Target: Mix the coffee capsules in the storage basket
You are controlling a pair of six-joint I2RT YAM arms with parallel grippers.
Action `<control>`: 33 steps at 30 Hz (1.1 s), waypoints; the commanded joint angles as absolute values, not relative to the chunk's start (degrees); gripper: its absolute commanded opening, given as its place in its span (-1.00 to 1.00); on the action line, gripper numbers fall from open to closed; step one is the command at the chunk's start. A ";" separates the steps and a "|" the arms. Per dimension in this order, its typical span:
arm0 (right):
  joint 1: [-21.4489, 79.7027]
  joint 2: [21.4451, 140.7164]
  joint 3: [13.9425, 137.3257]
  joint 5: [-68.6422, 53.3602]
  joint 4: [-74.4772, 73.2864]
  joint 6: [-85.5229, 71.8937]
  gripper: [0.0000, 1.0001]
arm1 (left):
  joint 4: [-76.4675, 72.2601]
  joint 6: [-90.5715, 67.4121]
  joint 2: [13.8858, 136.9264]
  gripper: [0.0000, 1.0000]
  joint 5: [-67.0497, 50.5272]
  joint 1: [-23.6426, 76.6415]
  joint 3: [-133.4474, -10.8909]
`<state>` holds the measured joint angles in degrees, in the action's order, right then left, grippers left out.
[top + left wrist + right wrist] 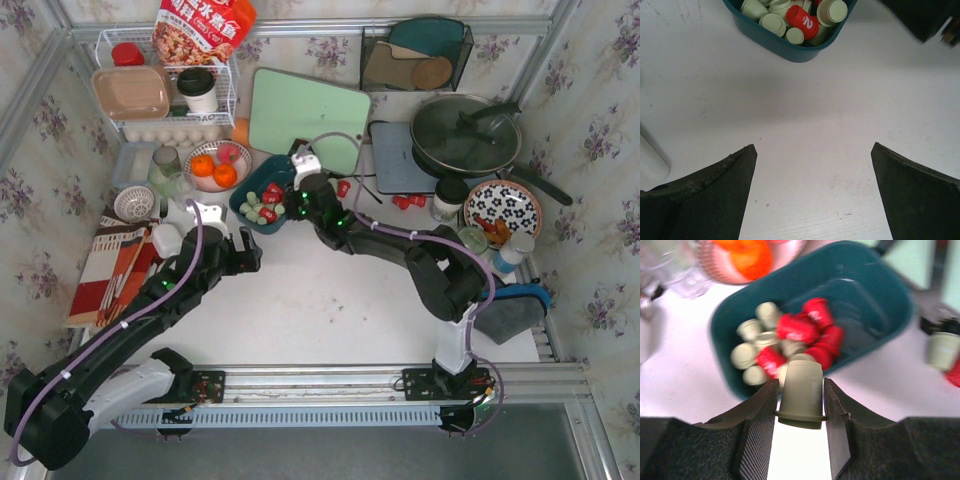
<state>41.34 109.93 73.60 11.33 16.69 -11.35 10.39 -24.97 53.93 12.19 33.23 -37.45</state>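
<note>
basket (pixel 875 310) just ahead of right gripper (pixel 799 386), red and green capsules (pixel 795 330) heaped at one end. right jaws half closed, pinching one green capsule (pixel 801 402) over basket's near rim. left gripper (pixel 812 150) wide open, empty, basket just beyond.

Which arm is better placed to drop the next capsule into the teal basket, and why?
Right. The right gripper is shut on a pale green capsule at the storage basket's rim. The left gripper hangs open and empty over the table, short of the basket.
</note>
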 commanded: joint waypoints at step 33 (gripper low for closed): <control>39.00 135.07 99.71 11.94 12.84 -8.18 0.06 | 9.38 -26.19 47.63 0.98 16.51 33.22 -34.43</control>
